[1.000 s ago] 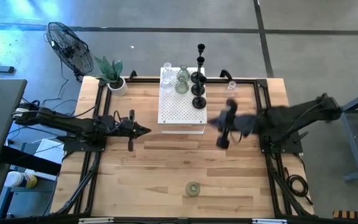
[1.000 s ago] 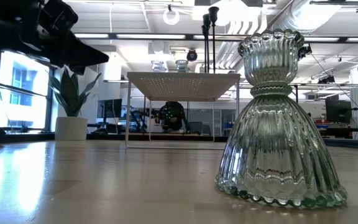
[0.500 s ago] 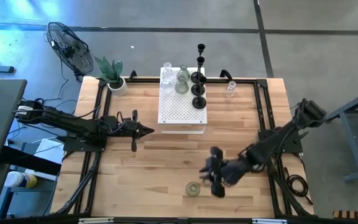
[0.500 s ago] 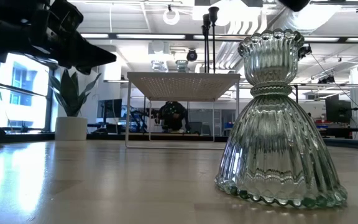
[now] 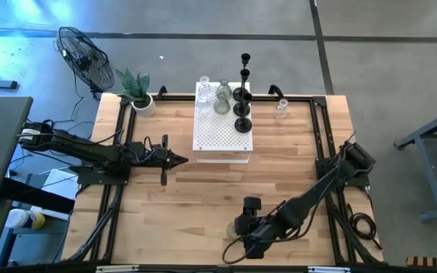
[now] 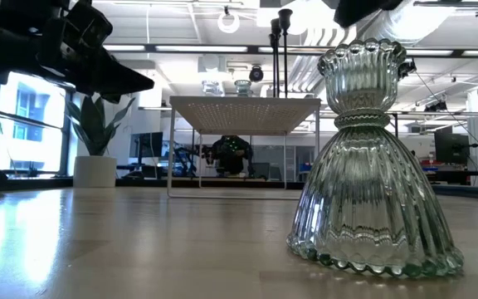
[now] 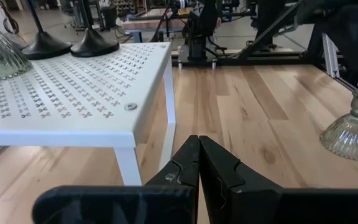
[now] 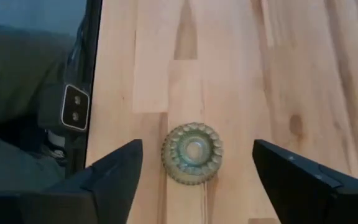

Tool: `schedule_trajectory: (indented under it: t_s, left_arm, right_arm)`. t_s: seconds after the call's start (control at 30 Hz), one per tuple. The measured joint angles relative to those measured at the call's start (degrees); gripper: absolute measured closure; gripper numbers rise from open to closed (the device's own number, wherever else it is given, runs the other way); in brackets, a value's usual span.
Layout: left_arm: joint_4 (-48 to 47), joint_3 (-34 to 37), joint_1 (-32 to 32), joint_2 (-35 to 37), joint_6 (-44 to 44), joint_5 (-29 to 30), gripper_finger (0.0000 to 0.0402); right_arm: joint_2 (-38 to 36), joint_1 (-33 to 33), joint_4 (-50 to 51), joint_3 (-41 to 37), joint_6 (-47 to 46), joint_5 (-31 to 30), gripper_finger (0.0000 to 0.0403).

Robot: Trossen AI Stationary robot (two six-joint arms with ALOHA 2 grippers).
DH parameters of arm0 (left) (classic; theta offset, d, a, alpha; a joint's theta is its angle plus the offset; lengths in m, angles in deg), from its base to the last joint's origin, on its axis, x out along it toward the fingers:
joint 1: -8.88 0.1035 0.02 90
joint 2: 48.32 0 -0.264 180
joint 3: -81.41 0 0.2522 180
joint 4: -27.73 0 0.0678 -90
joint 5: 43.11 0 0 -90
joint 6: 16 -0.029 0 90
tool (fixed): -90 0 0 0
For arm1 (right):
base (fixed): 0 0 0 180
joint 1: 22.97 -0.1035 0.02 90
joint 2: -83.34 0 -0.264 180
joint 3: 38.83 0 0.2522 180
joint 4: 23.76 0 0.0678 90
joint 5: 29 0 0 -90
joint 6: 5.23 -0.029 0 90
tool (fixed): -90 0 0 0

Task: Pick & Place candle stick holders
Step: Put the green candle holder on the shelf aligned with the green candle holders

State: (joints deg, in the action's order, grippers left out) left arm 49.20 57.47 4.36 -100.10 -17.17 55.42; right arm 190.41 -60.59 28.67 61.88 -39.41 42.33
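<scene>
Directly below the wide-open right gripper (image 8: pixel 194 171), 1 ribbed greenish glass candle stick holder (image 8: pixel 192 152) is standing upright between its fingers.

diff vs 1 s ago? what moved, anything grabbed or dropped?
The right gripper swung from beside the white perforated box to the table's near edge, opened wide, and now hangs over the ribbed greenish glass candle holder, fingers either side, not touching. Nothing grabbed or dropped. The left gripper edged forward, still shut. The holders on the box and the lone clear glass holder stayed put.
</scene>
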Motion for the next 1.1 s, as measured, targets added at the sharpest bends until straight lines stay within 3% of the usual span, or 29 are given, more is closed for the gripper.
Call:
schedule_trajectory:
  t_s: [0.5,0.77,1.1]
  left_arm:
    - [-4.2,0.0,0.0,0.0,3.7,0.0,0.0401]
    - [-4.1,0.0,0.0,0.0,4.2,0.0,0.0401]
    - [-4.1,0.0,0.0,0.0,4.0,0.2,0.0401]
  right_arm:
    - [4.5,1.7,-3.8,-1.6,7.5,1.0,0.0098]
    - [5.2,2.5,-4.1,-1.6,7.7,4.1,0.0161]
    - [5.9,2.9,-4.7,-1.6,7.6,3.8,0.0218]
